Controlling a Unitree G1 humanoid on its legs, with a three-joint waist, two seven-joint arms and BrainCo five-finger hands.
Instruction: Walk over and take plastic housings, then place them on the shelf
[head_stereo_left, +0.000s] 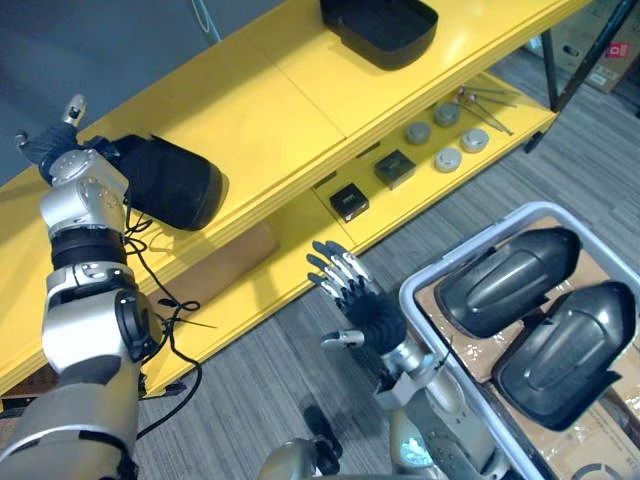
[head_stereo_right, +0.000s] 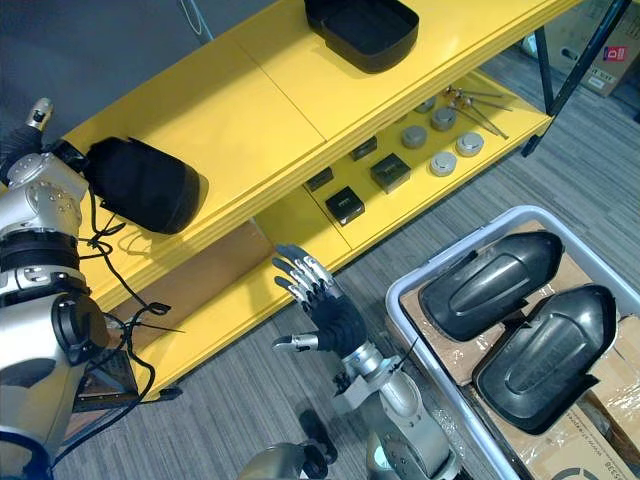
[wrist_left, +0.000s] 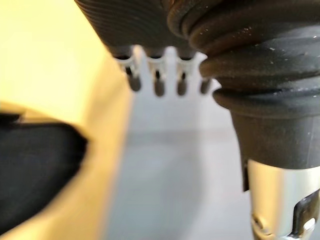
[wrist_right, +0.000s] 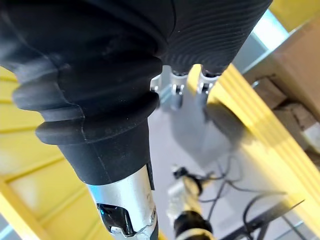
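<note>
A black plastic housing (head_stereo_left: 172, 182) lies on the top board of the yellow shelf (head_stereo_left: 270, 110), at its left end. My left hand (head_stereo_left: 48, 143) is just to the left of that housing, its fingers (wrist_left: 157, 84) straight and holding nothing. A second black housing (head_stereo_left: 380, 30) rests further right on the same board. Two more dark housings (head_stereo_left: 508, 278) (head_stereo_left: 565, 342) lie side by side in a white-rimmed bin (head_stereo_left: 470, 245) at the lower right. My right hand (head_stereo_left: 362, 305) hovers open over the floor, left of the bin, fingers spread.
The lower shelf board carries small black boxes (head_stereo_left: 349, 202), grey round discs (head_stereo_left: 448, 159) and thin metal tools (head_stereo_left: 485, 100). A cardboard box (head_stereo_left: 225, 265) sits under the top board. Grey carpet (head_stereo_left: 290, 370) lies between shelf and bin.
</note>
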